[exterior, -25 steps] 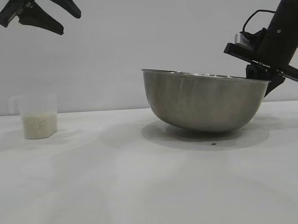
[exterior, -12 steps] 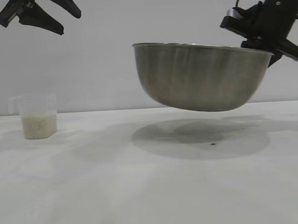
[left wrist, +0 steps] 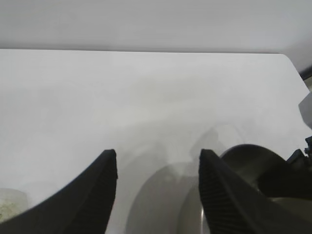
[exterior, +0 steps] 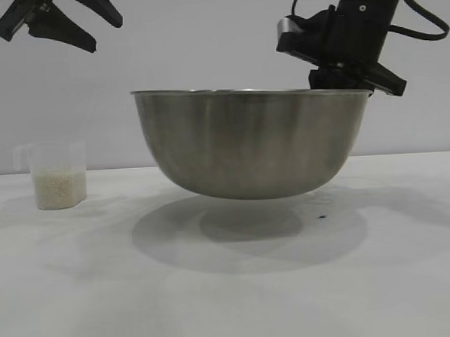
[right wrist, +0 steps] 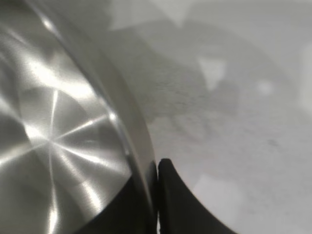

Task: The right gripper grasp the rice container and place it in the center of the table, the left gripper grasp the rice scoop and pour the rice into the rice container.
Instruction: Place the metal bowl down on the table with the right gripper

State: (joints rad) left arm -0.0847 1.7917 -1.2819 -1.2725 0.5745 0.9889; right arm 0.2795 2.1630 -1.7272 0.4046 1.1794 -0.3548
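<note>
Matte white table (exterior: pixel 232 304) under round steel rice container (exterior: pixel 254 144), rim pinched by right gripper (exterior: pixel 340 83) fingers; left gripper (exterior: pixel 59 19) fingers apart.

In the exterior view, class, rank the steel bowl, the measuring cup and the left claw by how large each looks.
1. Steel bowl, by far the largest.
2 and 3. Measuring cup and left claw look alike in size; the claw is cut off by the picture's edge, so no ranking.
</note>
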